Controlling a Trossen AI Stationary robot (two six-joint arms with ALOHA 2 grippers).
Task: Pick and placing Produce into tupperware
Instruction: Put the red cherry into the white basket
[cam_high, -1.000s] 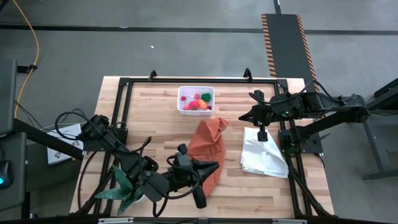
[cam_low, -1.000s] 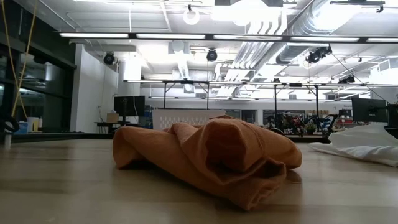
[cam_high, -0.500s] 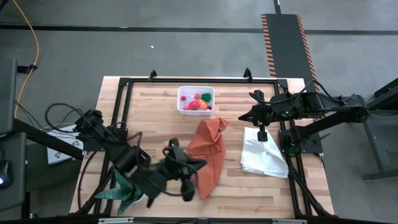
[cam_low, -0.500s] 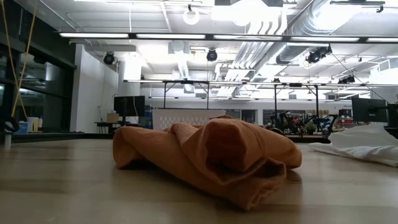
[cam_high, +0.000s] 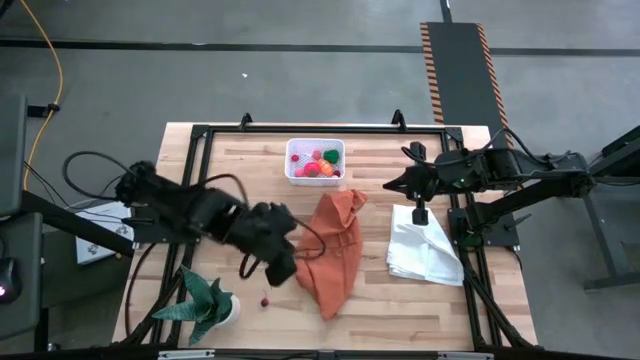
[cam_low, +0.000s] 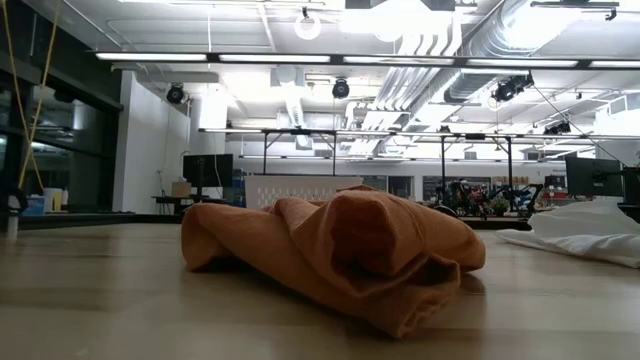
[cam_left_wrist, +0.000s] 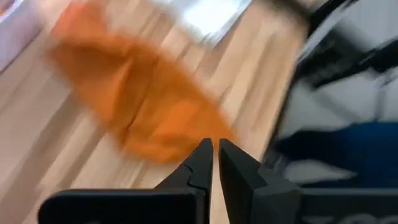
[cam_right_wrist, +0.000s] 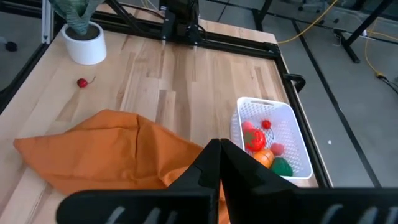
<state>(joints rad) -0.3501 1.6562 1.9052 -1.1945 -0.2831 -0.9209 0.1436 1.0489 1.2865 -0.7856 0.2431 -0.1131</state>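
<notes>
Two cloths (cam_high: 333, 250) on slatted wooden table (cam_high: 250, 170); bright ceiling lights (cam_low: 330, 58)

No legible text, label, brand, number or sign appears in any view. The only marking of a sign-like kind is a band of orange-and-black hazard stripes (cam_high: 436, 62) edging a dark mat on the floor at about 1 o'clock from the worktop (cam_high: 250, 180) in the high view; it carries no lettering. Screens and fittings in the room behind, seen in the low view, are too distant for any writing on them to be made out.
</notes>
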